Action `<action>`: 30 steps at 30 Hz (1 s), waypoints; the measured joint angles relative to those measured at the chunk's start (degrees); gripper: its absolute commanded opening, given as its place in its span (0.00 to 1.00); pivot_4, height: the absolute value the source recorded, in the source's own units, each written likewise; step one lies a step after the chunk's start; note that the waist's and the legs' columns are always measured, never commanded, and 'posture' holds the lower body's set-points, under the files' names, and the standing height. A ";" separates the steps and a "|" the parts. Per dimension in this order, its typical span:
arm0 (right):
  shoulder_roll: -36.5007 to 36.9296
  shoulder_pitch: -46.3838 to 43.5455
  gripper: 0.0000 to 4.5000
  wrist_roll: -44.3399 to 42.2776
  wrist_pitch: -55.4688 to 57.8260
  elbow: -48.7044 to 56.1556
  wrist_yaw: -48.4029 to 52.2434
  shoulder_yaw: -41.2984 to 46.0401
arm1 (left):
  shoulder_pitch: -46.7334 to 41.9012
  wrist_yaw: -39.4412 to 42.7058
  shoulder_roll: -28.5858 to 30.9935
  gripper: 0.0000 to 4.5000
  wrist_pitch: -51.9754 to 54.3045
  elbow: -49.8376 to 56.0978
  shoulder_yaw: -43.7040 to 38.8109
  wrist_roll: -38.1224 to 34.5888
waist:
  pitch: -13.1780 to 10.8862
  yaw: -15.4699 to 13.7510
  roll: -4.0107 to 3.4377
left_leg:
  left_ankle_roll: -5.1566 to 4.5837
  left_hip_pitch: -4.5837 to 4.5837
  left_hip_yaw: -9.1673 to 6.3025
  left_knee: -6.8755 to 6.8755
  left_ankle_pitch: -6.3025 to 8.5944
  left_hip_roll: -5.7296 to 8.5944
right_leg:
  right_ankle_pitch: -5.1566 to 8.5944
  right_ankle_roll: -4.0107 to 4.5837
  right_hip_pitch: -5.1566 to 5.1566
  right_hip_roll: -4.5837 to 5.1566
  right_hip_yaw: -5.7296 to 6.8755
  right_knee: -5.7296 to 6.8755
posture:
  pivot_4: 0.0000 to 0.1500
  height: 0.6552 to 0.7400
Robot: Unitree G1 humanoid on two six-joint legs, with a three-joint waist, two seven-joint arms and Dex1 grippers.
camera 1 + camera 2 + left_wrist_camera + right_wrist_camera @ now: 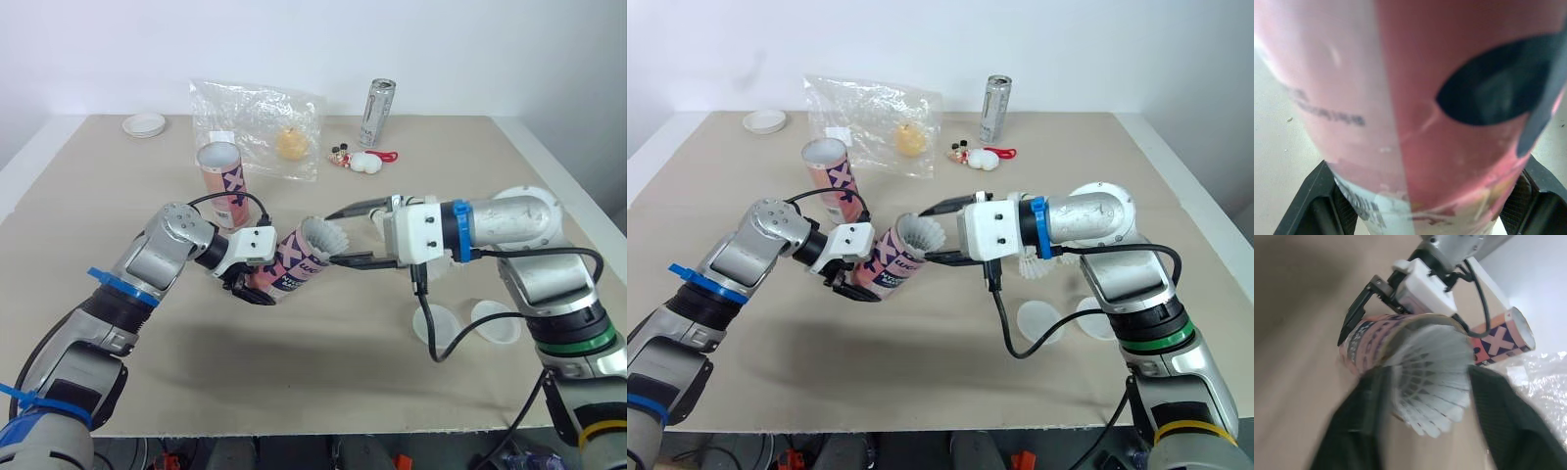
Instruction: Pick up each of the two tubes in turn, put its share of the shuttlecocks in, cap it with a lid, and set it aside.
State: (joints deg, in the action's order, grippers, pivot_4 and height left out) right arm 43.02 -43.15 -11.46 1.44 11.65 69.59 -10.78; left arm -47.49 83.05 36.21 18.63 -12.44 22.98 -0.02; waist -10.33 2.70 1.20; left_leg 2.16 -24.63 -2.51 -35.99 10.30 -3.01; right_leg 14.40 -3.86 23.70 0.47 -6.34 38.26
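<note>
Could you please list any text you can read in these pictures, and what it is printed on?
No text can be read for sure.
Held tube: dark lettering on a pale band, too blurred.
Standing tube: cross pattern, no legible words.
Can: markings too small.

No word can be read in full. The tilted tube [294, 262] near the middle of the bench [294, 372] carries a dark band with white lettering, too small to make out (up close, in the left wrist view, its print is a smear). The upright tube [223, 183] bears large pale pink X marks. Print on the can [378, 113] by the far edge is illegible.
</note>
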 measured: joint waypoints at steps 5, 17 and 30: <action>-0.62 6.23 0.99 -13.47 20.07 4.40 -8.11 10.30 | -0.12 -0.02 -0.04 0.72 -0.15 -0.49 0.05 0.01 | 0.00 -0.40 0.02 | 0.00 -0.02 -0.15 -0.07 0.00 0.03 | -0.08 0.24 -0.14 0.02 0.11 -0.01 | 1.00 1.00; -1.98 35.61 0.99 -30.92 51.61 14.42 -29.52 29.76 | -0.41 0.30 0.20 0.72 -1.04 -1.60 0.20 0.16 | 0.01 0.02 0.00 | -0.01 0.15 -0.17 -0.07 0.00 0.05 | 0.03 -0.03 -0.27 -0.01 0.05 0.01 | 1.00 1.00; -7.94 37.10 0.99 -24.59 48.66 10.09 -41.12 26.24 | -0.41 0.73 0.15 0.72 -1.01 -1.57 0.40 0.12 | 0.01 0.04 0.02 | -0.12 0.14 -0.11 -0.16 -0.08 0.05 | -0.05 0.02 -0.28 -0.04 -0.04 -0.02 | 1.00 1.00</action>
State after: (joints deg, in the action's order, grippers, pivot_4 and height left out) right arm 35.08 -6.06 -36.05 50.09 21.74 28.48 15.46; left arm -47.90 83.78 36.36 17.62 -14.01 23.39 0.10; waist -10.33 2.74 1.22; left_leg 2.03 -24.49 -2.63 -36.15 10.22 -2.97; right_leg 14.35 -3.84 23.42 0.42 -6.38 38.24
